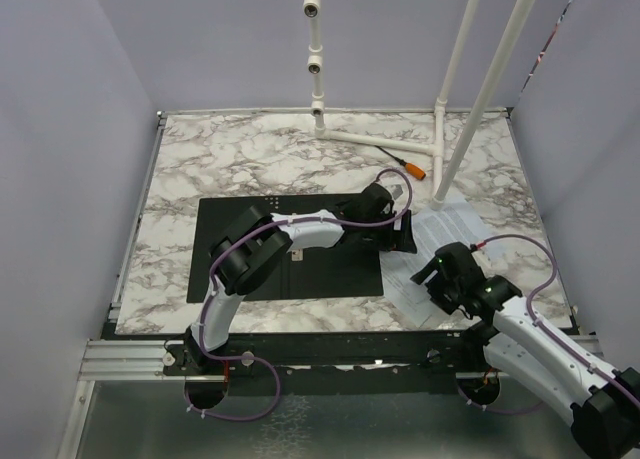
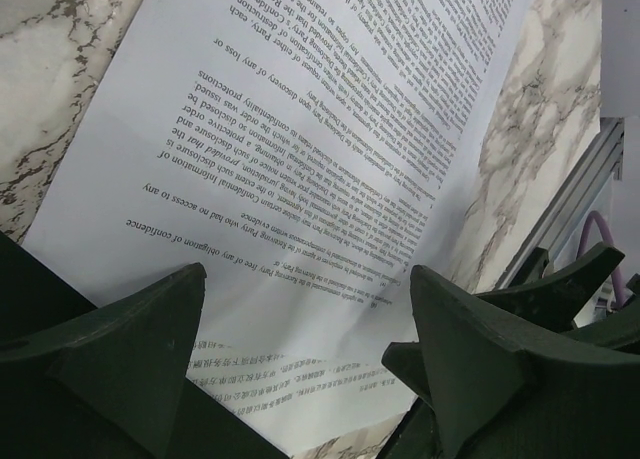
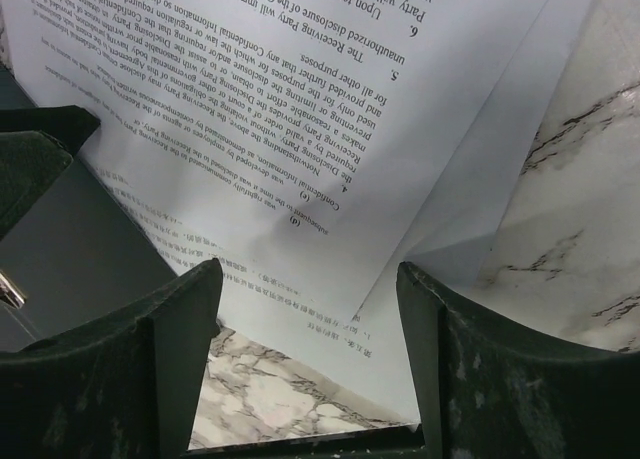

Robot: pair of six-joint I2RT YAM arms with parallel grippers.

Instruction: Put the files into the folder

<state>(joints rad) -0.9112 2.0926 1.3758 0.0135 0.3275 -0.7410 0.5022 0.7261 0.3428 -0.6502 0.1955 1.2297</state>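
The files are loose white sheets with black text, fanned on the marble table right of the folder. The folder lies open, black inside up, at mid-table. My left gripper reaches across the folder's right edge; it is open and empty, with its jaws spread just above the files' left part. My right gripper is open and empty, low over the files' near edge. In the right wrist view the folder's black inside lies left of the sheets.
An orange-handled screwdriver lies behind the files. A white pipe frame stands at the back right, one foot near the sheets. The table's right and near edges are close to the files.
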